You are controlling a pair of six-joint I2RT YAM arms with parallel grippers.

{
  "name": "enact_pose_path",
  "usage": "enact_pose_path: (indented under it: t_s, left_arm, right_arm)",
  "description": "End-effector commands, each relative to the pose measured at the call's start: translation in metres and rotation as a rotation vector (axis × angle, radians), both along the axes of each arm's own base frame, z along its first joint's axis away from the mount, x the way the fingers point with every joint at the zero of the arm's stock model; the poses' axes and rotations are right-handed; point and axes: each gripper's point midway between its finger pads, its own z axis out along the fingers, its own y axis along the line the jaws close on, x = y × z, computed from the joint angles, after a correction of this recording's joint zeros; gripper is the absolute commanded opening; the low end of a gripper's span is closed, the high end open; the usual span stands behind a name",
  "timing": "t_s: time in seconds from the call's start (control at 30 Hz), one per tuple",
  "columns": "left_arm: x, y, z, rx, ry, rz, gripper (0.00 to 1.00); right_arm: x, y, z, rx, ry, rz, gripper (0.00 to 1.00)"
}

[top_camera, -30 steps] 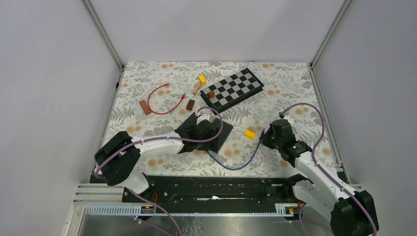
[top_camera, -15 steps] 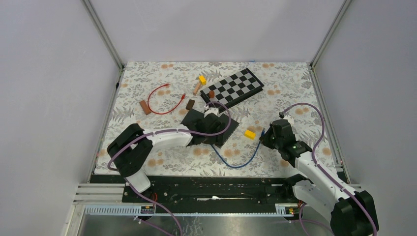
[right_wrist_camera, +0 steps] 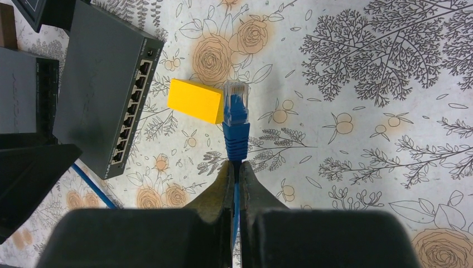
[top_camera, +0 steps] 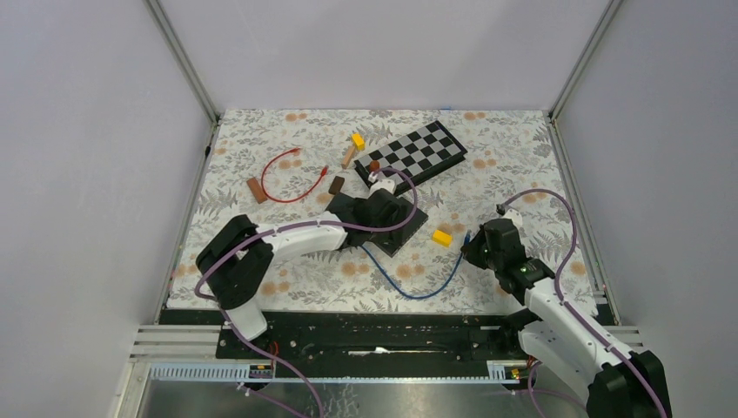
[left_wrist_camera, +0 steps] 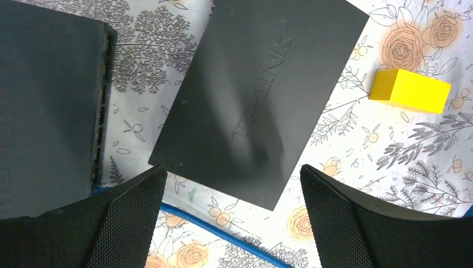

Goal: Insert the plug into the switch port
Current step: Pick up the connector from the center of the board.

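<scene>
Right gripper [right_wrist_camera: 235, 167] pinched the plug [right_wrist_camera: 236, 111] by its tail — switch ports [right_wrist_camera: 131, 111] faced it from the left; left gripper [left_wrist_camera: 231, 170] gaped.

Left wrist view: the network switch [left_wrist_camera: 256, 106] at centre has a smooth, matt black casing with lettering pressed into it. The left gripper [left_wrist_camera: 231, 173] has fingers [left_wrist_camera: 134, 218] with rough, fine-grid black pads. The yellow block [left_wrist_camera: 410, 91], upper right, is smooth. Right wrist view: the Ethernet plug [right_wrist_camera: 236, 103] has a clear plastic tip and a blue plastic boot. The table cover [right_wrist_camera: 362, 84] is matt with a floral print.
</scene>
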Motion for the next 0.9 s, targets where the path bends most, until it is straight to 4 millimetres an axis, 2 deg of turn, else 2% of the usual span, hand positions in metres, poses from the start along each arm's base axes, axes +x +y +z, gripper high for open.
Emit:
enact_pose_path:
  t_s: [0.0, 0.23, 0.4, 0.7, 0.87]
  left_arm:
    - [0.008, 0.005, 0.042, -0.034, -0.087, 0.031, 0.91]
    - [0.004, 0.008, 0.067, -0.032, -0.125, 0.051, 0.92]
    - [0.003, 0.005, 0.088, -0.066, -0.164, 0.053, 0.93]
    - [-0.005, 0.014, 0.124, -0.119, -0.214, 0.042, 0.95]
    - [-0.022, 0.008, 0.148, -0.204, -0.247, -0.099, 0.95]
  right_arm:
    - [0.004, 0.007, 0.005, 0.033, -0.048, 0.017, 0.00]
    - [0.002, 0.009, 0.000, 0.053, -0.054, 0.019, 0.00]
    - [0.003, 0.007, 0.006, 0.046, -0.069, 0.017, 0.00]
    - [-0.002, -0.006, 0.040, -0.045, -0.141, 0.057, 0.00]
    - [0.000, 0.008, 0.073, 0.000, -0.259, 0.151, 0.00]
